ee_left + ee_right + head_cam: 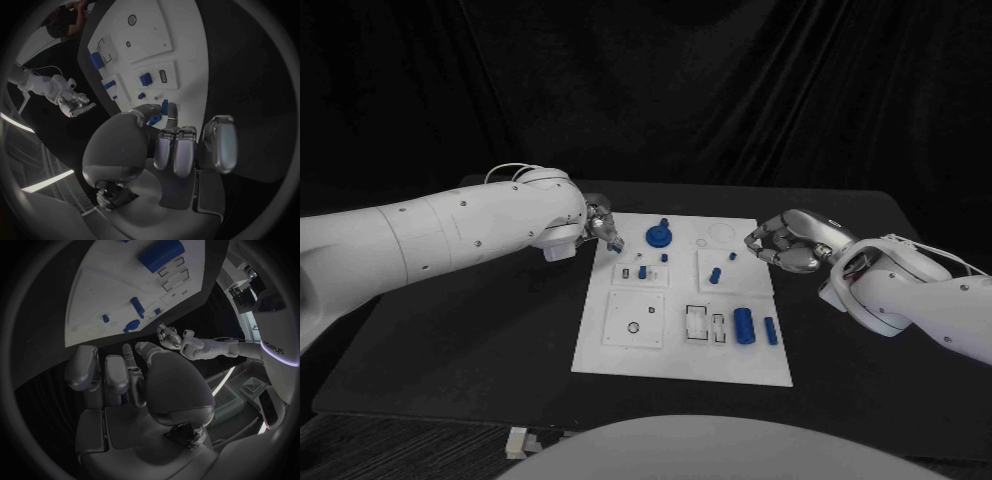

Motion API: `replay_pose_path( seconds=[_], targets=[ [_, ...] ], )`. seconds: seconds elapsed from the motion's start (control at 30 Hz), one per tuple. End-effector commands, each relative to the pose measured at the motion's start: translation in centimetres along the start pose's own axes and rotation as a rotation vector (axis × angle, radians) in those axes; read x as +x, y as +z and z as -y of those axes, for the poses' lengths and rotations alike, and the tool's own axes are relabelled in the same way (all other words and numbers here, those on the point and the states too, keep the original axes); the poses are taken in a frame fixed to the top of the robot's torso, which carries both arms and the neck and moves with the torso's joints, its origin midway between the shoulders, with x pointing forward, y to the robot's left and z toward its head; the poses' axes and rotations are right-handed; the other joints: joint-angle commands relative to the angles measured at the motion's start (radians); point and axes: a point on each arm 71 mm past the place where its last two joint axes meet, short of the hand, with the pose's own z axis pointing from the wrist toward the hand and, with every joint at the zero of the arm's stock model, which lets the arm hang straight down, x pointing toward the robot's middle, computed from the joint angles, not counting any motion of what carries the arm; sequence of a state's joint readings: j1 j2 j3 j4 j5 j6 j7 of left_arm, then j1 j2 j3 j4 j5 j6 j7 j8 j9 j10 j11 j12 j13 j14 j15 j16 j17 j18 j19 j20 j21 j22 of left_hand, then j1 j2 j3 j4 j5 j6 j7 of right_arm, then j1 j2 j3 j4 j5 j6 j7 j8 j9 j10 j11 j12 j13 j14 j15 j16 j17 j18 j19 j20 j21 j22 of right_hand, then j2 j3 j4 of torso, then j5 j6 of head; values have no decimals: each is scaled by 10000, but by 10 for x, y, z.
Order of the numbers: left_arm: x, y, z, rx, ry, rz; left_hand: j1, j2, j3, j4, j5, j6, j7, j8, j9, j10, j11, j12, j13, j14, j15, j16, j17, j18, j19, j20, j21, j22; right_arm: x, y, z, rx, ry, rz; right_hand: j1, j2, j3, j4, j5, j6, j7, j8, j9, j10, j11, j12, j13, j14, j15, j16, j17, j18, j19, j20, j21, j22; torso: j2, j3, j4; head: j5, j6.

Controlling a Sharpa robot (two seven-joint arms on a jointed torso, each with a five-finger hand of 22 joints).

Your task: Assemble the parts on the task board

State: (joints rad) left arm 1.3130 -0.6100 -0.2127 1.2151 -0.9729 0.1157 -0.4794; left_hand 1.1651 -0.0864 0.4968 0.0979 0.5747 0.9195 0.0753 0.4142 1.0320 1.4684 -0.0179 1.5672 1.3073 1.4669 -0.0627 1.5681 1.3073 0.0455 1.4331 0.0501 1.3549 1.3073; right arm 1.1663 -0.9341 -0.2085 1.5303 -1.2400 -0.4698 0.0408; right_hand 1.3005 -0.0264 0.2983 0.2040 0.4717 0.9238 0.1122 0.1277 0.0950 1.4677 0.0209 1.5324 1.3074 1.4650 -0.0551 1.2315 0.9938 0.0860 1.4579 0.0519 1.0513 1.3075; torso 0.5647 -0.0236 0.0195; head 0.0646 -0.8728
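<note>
Black table [473,340], rectangular, set against dark draped curtain [733,90] across the whole backdrop.

White task board [682,365], flat at table centre, long axis running away from the robot, near end slightly wider in the head view. Recessed square panels on its surface, one with a small round hole [635,327].

Left hand [599,225], at the board's far left corner, fingers curled in together; whether anything is pinched at the tips cannot be told (left wrist view has a small blue piece [165,107] just beyond the fingertips, contact unclear).

Right hand [788,243], just off the board's right edge near its far end, fingers curled inward, nothing visible in the grasp.

Blue parts, largest first:
- Thick cylinder [744,326], lying flat at the board's near right, long axis along the board's length.
- Round disc with an upright stub [658,236], far end of the board, beside the left hand.
- Slim rod [770,330], lying parallel to the thick cylinder, just to its right.
- Short peg [715,275], mid-board, roughly upright.
- Small piece [731,256], just beyond the peg, toward the right hand.
- Tiny pieces [646,270] on the left mid panel, too small to tell orientation.
</note>
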Motion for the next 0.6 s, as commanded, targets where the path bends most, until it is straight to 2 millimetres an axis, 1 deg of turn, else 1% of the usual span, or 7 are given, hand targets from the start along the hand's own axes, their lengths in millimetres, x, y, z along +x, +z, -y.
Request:
replay_pose_path(
  seconds=[0.03, 0.3, 0.6],
  targets=[
    [1, -5, 3, -32, -567, 258, -127, 10, 492, -487, 4, 364, -324, 44, 5, 1024, -72, 36, 2635, 1039, -63, 27, 2635, 91, 1, -42, 3, 1919, 1, -1, 1, 184, 4, -35, 97, -38, -4, -67, 59, 62, 17, -12, -16, 624, 25, -60, 1777, 175, 25, -30, -8, 109, 8, 5, -62, 1280, -7, 2, 1, 1, 2],
    [7, -14, 6, 226, -712, 388, -210, 10, 501, -480, 20, 424, -345, 46, 10, 1024, -90, 36, 2635, 1039, -80, 27, 2635, 97, -8, -59, -21, 1910, 1, 0, 1, 184, 8, -27, 97, -38, -4, -67, 59, 62, 17, -12, -16, 624, 25, -60, 1777, 175, 25, -30, -8, 109, 8, 5, -62, 1280, -9, 11, -9, 57, 2],
    [17, -13, 7, 296, -915, 512, -292, 19, 514, -455, 63, 446, -356, 32, 11, 1024, -100, 36, 2635, 1039, -92, 27, 2635, 98, -5, -71, -24, 1908, 1, 0, 1, 189, 8, -25, 97, -38, -4, -67, 59, 62, 17, -12, -16, 624, 25, -60, 1777, 175, 25, -30, -8, 109, 8, 5, -62, 1280, 15, 2, -3, 51, 2]
  ],
)
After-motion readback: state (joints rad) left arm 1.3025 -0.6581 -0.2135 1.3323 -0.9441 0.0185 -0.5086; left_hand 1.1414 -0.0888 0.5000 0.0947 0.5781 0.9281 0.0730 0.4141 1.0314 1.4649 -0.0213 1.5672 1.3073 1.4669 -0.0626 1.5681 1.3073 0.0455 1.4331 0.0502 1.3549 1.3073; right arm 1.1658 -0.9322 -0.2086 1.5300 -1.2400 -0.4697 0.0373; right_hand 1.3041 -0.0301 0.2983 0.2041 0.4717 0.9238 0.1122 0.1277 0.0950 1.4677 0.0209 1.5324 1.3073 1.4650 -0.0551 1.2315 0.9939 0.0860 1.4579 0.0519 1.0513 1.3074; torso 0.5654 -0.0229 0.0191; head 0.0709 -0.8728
